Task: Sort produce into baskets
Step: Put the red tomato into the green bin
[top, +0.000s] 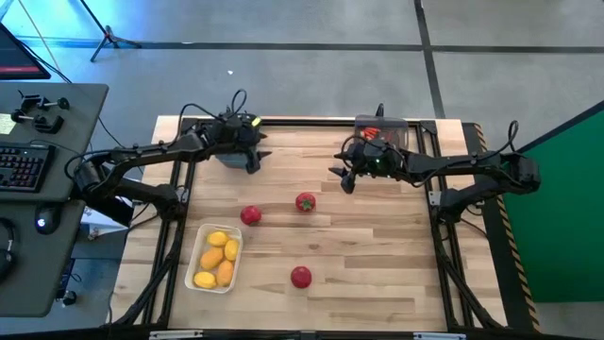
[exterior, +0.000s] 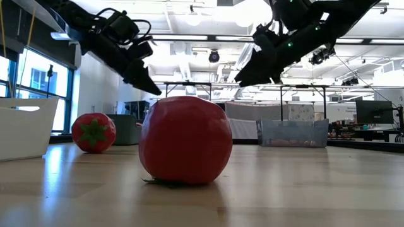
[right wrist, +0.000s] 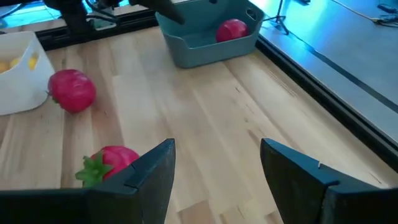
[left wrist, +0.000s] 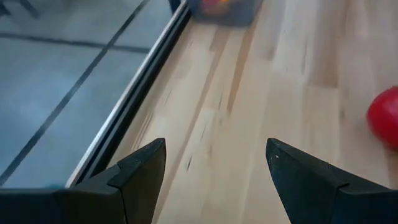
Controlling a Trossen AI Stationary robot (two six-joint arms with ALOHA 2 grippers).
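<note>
Three red tomatoes lie loose on the wooden table: one (top: 250, 215), one with a green top (top: 305, 201) and one nearer the front (top: 300, 276). A fourth tomato (right wrist: 232, 29) sits in the blue-grey basket (right wrist: 208, 40) at the far left. Yellow lemons (top: 217, 260) fill the white tray (top: 200, 247) at the near left. The translucent basket (top: 382, 132) at the far edge holds orange-red pieces. My left gripper (top: 260, 159) hovers open beside the blue-grey basket. My right gripper (right wrist: 217, 146) hovers open above the table's middle, past the green-topped tomato (right wrist: 109, 162).
The table has a dark raised rail (left wrist: 134, 106) along its far edge, with grey floor beyond. A desk with a keyboard (top: 24, 165) stands off the left side. Bare wood lies between the loose tomatoes and across the right half of the table.
</note>
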